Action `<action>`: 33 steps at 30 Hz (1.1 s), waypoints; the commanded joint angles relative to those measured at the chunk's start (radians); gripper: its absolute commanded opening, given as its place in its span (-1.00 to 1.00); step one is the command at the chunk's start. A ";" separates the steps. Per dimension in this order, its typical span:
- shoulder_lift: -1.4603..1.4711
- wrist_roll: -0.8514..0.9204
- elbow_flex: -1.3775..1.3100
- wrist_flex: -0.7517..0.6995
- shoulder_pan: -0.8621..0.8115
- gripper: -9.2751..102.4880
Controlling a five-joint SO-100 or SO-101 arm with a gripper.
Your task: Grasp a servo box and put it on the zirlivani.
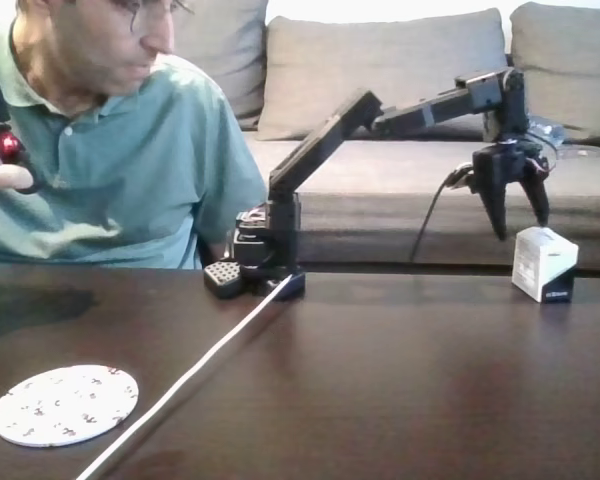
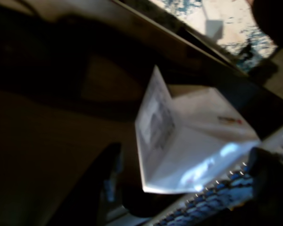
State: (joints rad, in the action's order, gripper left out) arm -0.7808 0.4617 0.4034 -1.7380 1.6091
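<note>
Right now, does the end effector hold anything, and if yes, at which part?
Nothing is held. In the fixed view the end effector hangs open just above the servo box, which stands on the table; its fingertips are not closed on the box.

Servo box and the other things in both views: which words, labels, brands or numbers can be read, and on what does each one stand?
None can be read.
Small white cardboard servo box: pale print on its black lower band, too small to read.
Same box in the wrist view: grey print and a red mark, blurred.
Flat round white speckled disc: small dark figures, no legible text.
</note>
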 commanded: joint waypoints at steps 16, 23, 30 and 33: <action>0.173 0.044 -0.098 0.072 -0.025 -0.24; 0.212 0.066 -0.106 0.138 -0.028 -0.41; 0.198 0.058 -0.422 -0.043 -0.086 -0.52; 0.135 0.023 -0.485 -0.075 -0.135 -0.52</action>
State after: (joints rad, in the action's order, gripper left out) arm -0.5584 0.5093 0.0015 -1.7380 1.5171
